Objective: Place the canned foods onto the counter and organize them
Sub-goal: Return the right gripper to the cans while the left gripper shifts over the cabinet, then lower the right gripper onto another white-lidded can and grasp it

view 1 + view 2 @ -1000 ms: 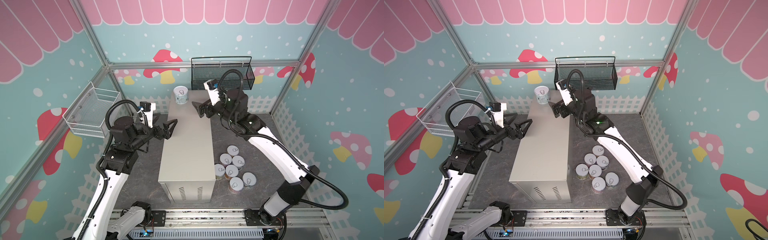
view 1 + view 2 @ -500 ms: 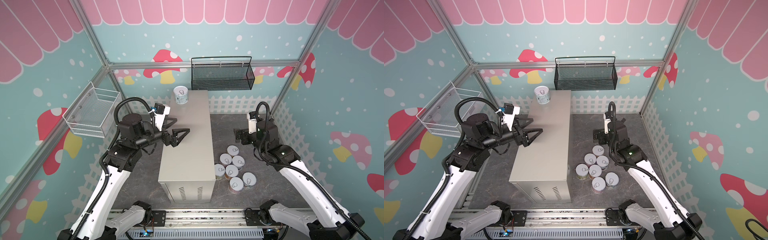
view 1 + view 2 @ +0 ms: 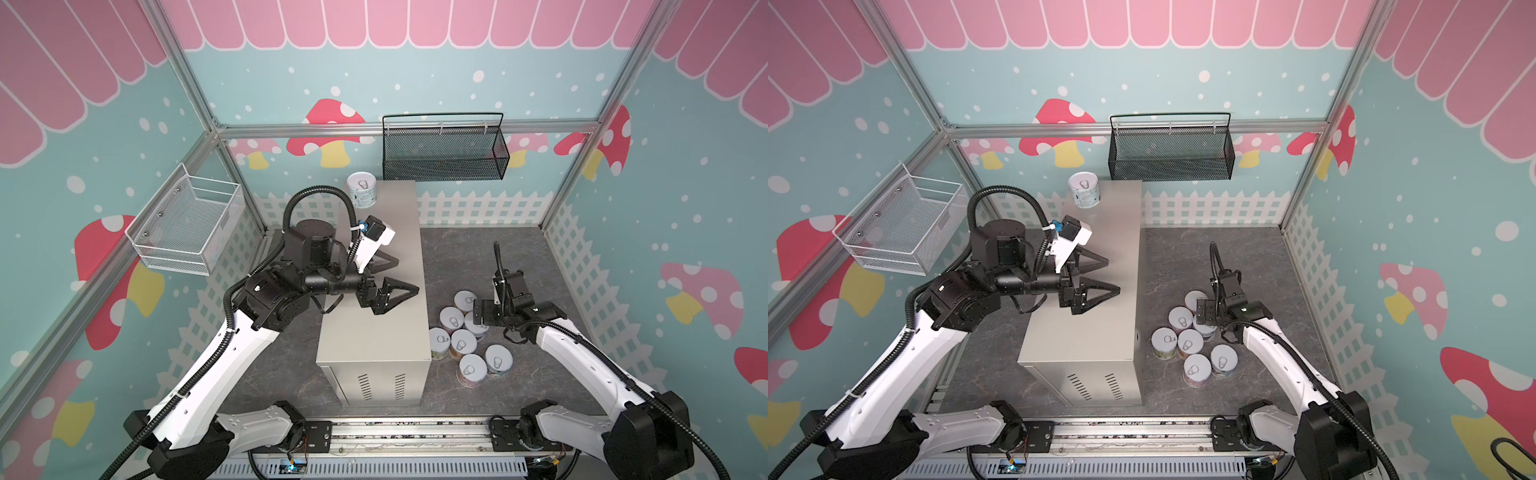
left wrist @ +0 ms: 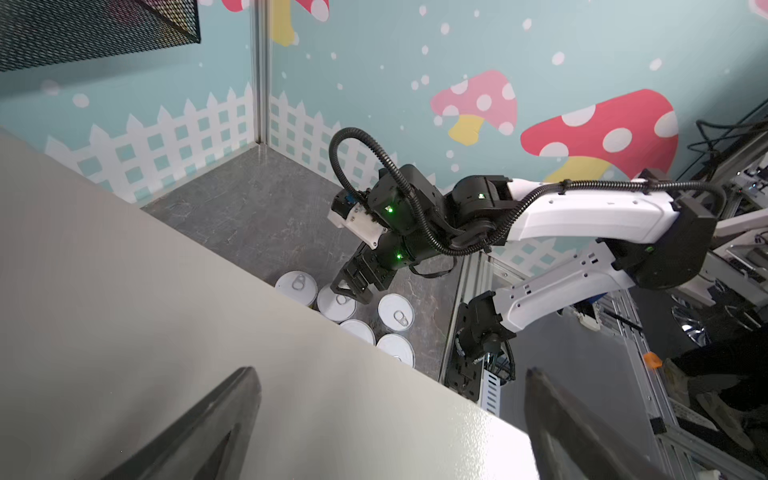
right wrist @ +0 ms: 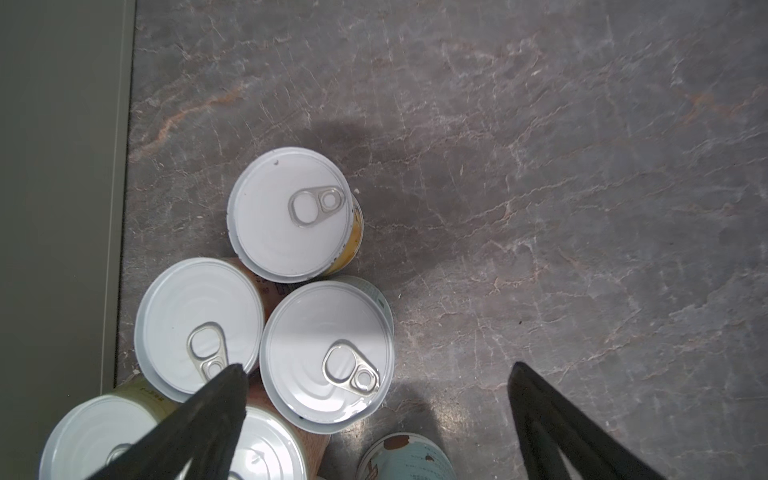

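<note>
Seven canned foods (image 3: 462, 343) are seen standing upright in a tight cluster on the grey marbled floor (image 3: 457, 257), directly beneath the right pincer (image 5: 376, 368). That pincer is spread wide and nothing is held in it. It is pointed downward over the cluster, and one white-lidded can (image 5: 326, 351) lies between its fingers, closer to one finger than to the other. Whether any lid is touched cannot be told.

An eighth can (image 3: 361, 190), with a pale bluish label, stands upright at the far corner of the table (image 3: 374, 332), well beyond the left pincer (image 3: 406, 274). The left pincer is likewise held fully apart and empty. It hovers over the middle of the table top, turned toward the side where the cluster stands. The cluster is placed just beside the table's side wall.

A black mesh basket (image 3: 444, 153) is hung past the table's far end, and a white wire basket (image 3: 187, 220) is mounted on the wall behind the left arm.
</note>
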You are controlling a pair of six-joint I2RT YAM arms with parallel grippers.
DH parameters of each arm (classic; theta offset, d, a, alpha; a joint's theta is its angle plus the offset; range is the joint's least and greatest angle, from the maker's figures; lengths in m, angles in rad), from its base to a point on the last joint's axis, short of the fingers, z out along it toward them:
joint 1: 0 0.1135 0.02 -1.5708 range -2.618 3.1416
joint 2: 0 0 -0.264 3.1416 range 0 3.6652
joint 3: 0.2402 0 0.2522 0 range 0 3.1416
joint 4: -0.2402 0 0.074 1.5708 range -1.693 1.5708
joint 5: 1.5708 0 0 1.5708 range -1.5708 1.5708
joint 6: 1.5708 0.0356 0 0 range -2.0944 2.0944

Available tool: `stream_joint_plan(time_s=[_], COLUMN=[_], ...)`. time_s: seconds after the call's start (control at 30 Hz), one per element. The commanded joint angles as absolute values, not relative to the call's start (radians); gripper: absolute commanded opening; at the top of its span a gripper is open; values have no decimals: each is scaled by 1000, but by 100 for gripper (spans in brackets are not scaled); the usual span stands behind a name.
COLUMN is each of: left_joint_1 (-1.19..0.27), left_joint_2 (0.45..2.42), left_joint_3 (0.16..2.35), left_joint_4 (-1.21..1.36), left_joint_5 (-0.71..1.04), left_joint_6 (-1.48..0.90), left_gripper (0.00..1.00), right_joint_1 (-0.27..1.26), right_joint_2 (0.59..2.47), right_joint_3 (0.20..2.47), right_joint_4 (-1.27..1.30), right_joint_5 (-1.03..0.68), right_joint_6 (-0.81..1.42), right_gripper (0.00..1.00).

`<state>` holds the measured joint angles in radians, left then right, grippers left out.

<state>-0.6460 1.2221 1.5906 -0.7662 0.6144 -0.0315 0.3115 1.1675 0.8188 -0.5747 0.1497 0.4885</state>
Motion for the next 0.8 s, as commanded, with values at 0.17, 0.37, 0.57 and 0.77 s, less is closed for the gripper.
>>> stream_joint_plan(time_s=[0.17,0.37,0.57,0.77], left_joint_1=[-741,-755,-759,-759], left_joint_2=[1288,1288,1287,1289], left_joint_3=[1691,1687,1680,1673], left_joint_4=[-895,-894,-893,-894], left_joint_5=[512,500,479,458], left_joint_6=[46,59,67,76], left_gripper=[99,99,99,99], right_joint_1=[301,301,301,301], right_joint_2=[1155,1181,1222,1245], right_joint_3=[699,649,643,639], right_joint_4=[-441,-372,-354,-364], right_joint_5=[33,-13,23,82], right_joint_6=[522,505,504,521], right_gripper=[99,98,98,97])
